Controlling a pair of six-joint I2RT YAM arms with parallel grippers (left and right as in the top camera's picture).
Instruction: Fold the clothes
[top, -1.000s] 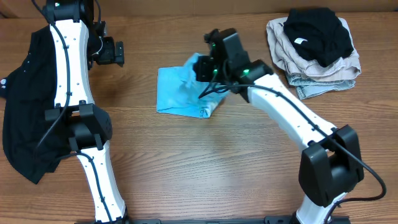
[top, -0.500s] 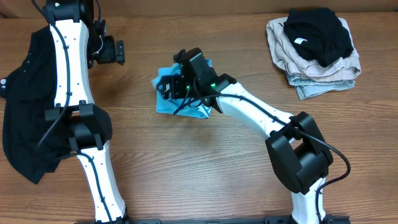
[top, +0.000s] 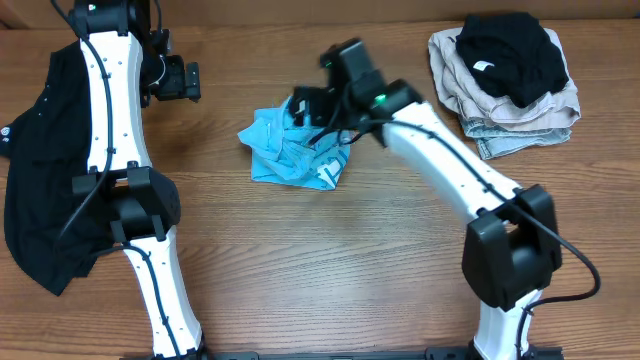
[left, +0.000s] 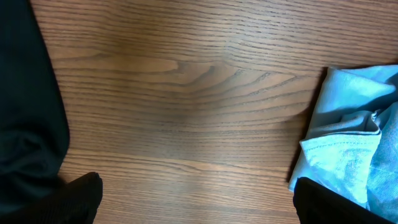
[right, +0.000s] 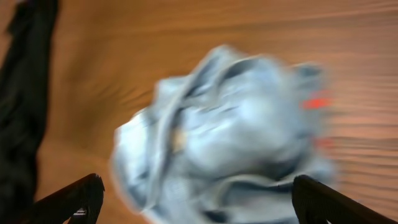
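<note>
The light blue T-shirt (top: 292, 152) lies crumpled in a loose heap near the table's middle, and it shows blurred with red lettering (right: 231, 134) in the right wrist view. My right gripper (top: 312, 108) hovers just above the heap's far edge, open, with nothing between its fingers (right: 69, 200). A long black shirt (top: 38, 200) lies spread along the left edge. My left gripper (top: 184, 82) hangs open over bare wood to the left of the blue T-shirt (left: 356, 140), the black shirt (left: 25, 118) on its other side.
A stack of folded garments, beige below (top: 520, 110) and black on top (top: 510, 50), sits at the back right. The left arm's white links (top: 110, 110) stand over the black shirt's right edge. Bare wooden tabletop (top: 330, 270) stretches across the front.
My right gripper went from shut to open and let the blue T-shirt drop. It swung left over the shirt, then back right. The shirt is now more crumpled and spread leftward. The left arm has not moved.
</note>
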